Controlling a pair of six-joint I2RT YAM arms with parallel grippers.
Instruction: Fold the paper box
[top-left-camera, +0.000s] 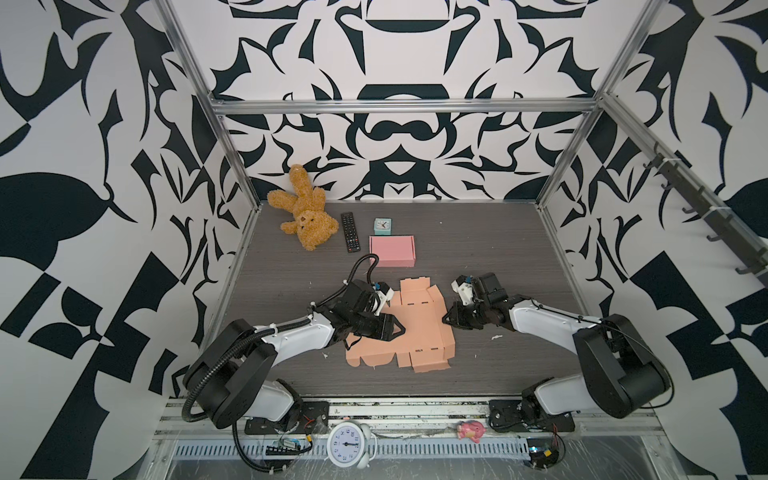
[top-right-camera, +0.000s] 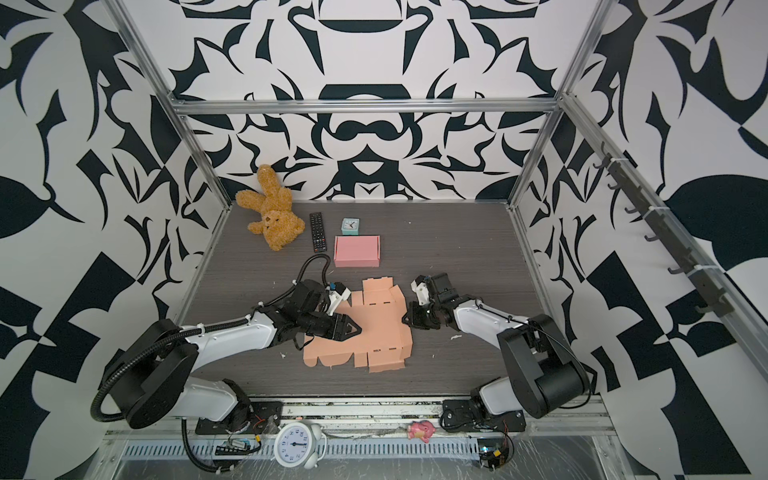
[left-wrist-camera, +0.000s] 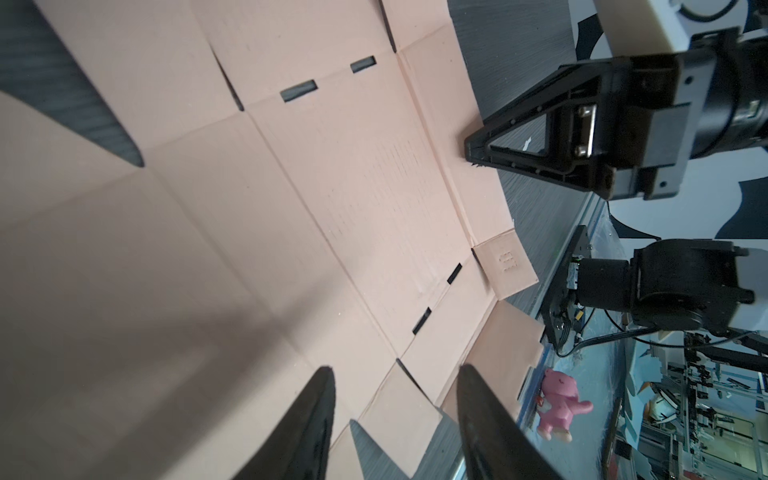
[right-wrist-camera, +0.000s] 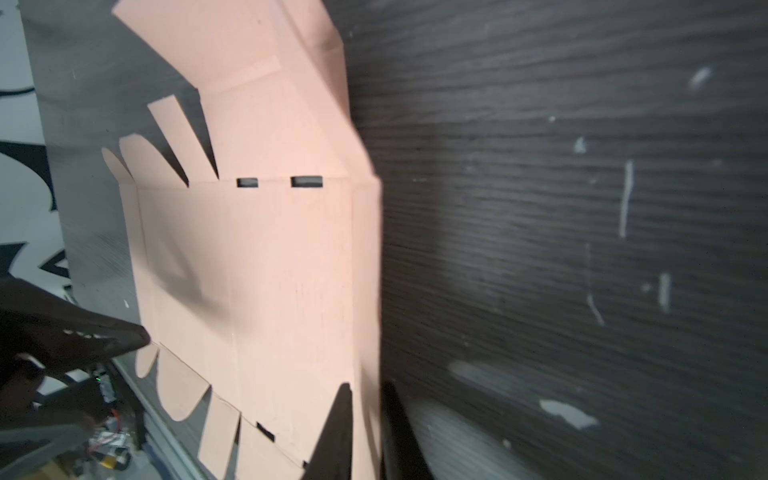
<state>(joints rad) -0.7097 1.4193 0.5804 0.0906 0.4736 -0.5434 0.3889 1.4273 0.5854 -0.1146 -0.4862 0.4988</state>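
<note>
A flat, creased peach cardboard box blank (top-left-camera: 419, 332) lies centred on the dark woodgrain table (top-left-camera: 498, 249). The left gripper (top-left-camera: 401, 331) hovers above it, fingers apart; the right gripper (top-left-camera: 444, 321) straddles its side flap, grip unclear.

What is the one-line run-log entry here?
box blank: unfolded, mostly flat | left gripper: open, over blank | right gripper: straddling blank's right edge

Table (top-left-camera: 478, 249) bears flat paper box (top-left-camera: 415, 328); pink box (top-left-camera: 392, 250), remote (top-left-camera: 349, 232), clock (top-left-camera: 382, 226), teddy (top-left-camera: 305, 216).

Mid tabletop (top-left-camera: 498, 249): flat box blank (top-left-camera: 415, 328) | behind: closed box (top-left-camera: 392, 250) | my left jaws above blank | right jaws on its right edge
</note>
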